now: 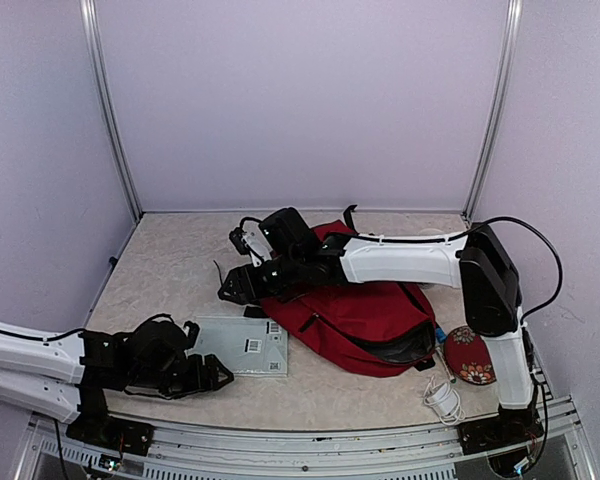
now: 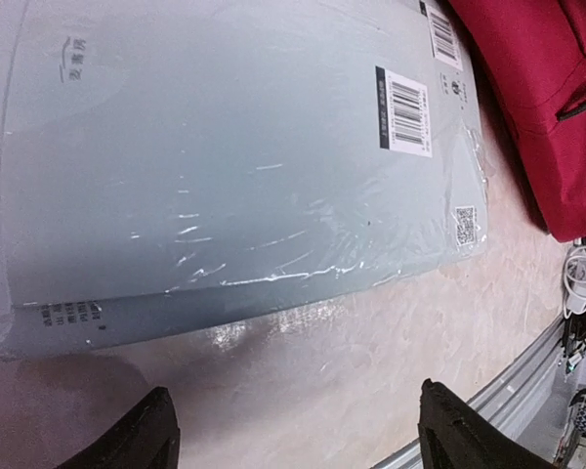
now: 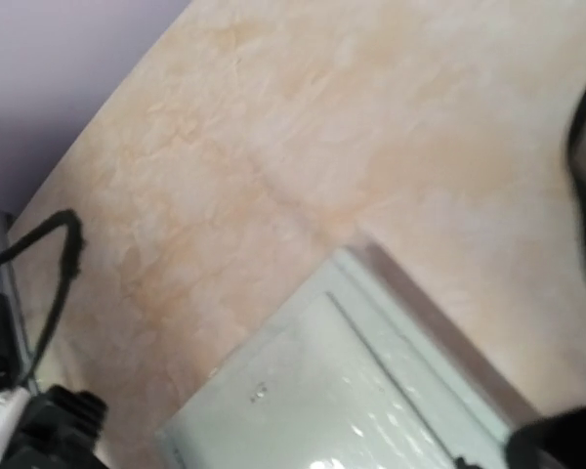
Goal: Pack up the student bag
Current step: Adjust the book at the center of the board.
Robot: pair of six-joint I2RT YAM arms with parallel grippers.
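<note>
One QR label (image 2: 466, 225), left wrist and top external views only, student bag (image 2: 537, 98) nearby

1. The space is being enclosed by plain pale lilac walls (image 1: 300, 100) at the back and on both sides.
2. The rear corners are being framed by two aluminium posts (image 1: 110, 110).
3. Everything is being carried by a beige marbled table top (image 1: 170, 270).
4. Its near edge is being bordered by a ribbed metal rail (image 1: 310, 447).
5. The scene is being lit evenly and softly.
</note>
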